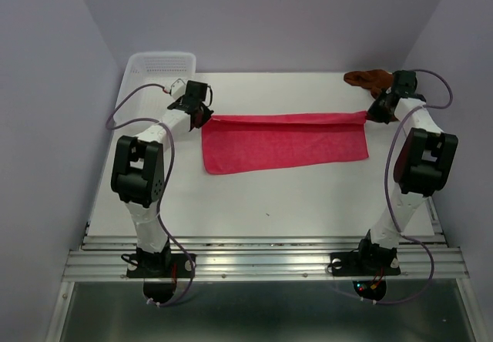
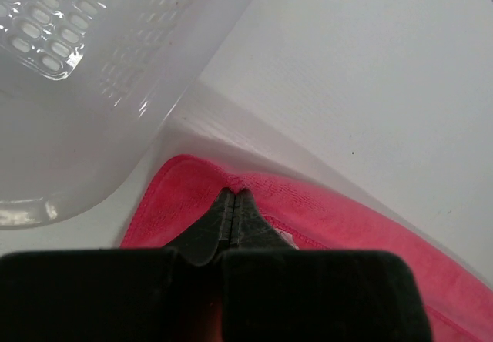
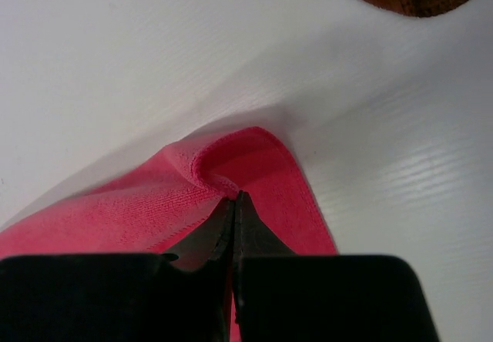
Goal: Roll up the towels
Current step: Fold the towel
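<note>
Pink towel [image 1: 285, 140] lies spread on the desk [image 1: 308, 203], stretching rightward from just beside the basket [image 1: 158, 66]. The brown towel [image 1: 368, 78] sits well apart from the basket. Left pincer [image 2: 233, 197] and right pincer [image 3: 236, 197] each clamp a far corner, closed tight. This looks like the folding step; next, both must travel evenly together.

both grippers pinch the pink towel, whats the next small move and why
Probably draw both corners toward the near edge together, turning the far edge over to start the roll. The left gripper and right gripper are each shut on a far corner of the pink towel, whose far edge is lifted and stretched between them.
</note>
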Available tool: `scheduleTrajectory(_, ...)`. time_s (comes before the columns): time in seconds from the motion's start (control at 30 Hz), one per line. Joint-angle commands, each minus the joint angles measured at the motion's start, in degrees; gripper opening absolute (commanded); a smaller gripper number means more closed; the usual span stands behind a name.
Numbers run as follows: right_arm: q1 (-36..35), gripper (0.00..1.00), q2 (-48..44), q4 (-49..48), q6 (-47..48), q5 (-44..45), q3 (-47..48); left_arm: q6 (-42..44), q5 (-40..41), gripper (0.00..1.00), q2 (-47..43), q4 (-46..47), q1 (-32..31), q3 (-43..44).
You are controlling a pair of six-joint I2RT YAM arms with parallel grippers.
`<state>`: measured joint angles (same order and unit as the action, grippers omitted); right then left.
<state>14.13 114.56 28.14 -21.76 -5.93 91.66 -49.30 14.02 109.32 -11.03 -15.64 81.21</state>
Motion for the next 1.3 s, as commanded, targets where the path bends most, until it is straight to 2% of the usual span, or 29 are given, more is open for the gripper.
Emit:
scheduleTrajectory(0.0,1.2,0.01,-4.4,4.1,2.9,-2.0,-1.5,1.0,0.8,0.0,-7.2,-0.7,0.3,-3.5)
scheduleTrajectory(0.43,1.2,0.01,-9.1,8.7,6.6,0.3,-6.4,1.0,-1.5,0.0,-15.4,-2.2,-0.4,-13.6)
scheduleTrajectory(0.77,1.7,0.01,-10.7,11.6,8.4,3.3,-6.7,0.4,-2.4,0.0,-21.0,-3.1,-1.8,-20.6)
scheduleTrajectory(1.27,1.7,0.01,-9.4,14.2,10.6,5.6,-6.9,-0.6,-2.6,0.0,-23.4,-3.9,-2.7,-26.0)
